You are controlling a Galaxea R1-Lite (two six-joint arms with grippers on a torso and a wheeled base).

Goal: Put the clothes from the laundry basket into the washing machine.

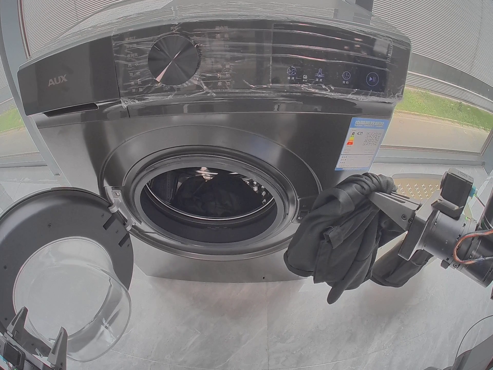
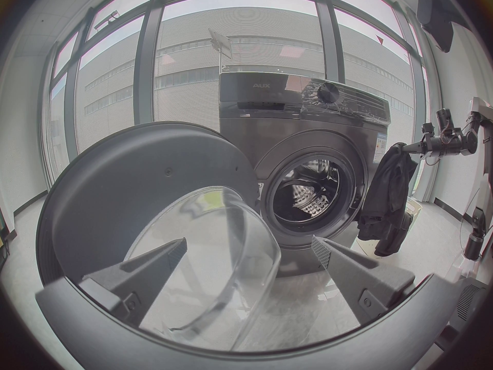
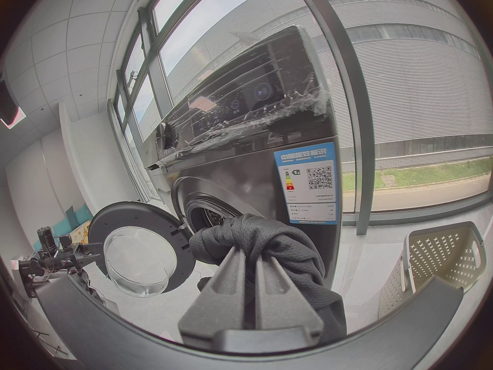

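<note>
Now grips a dark garment (image 1: 334, 237) in the closed right tool (image 1: 382, 199), just right of the washing machine (image 1: 221, 114) drum opening; holds the left tool (image 1: 38, 330) wide open, empty, by the door (image 1: 56, 222).

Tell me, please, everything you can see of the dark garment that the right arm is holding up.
The garment is dark grey, a soft matte fabric with a fine knit texture. It hangs bunched and folded from the right gripper, whose jaws are shut on its upper fold. Its loose ends dangle clear of the floor. It hangs to the right of the opening of the washing machine, before the lower front panel; whether it touches the panel cannot be told.
</note>
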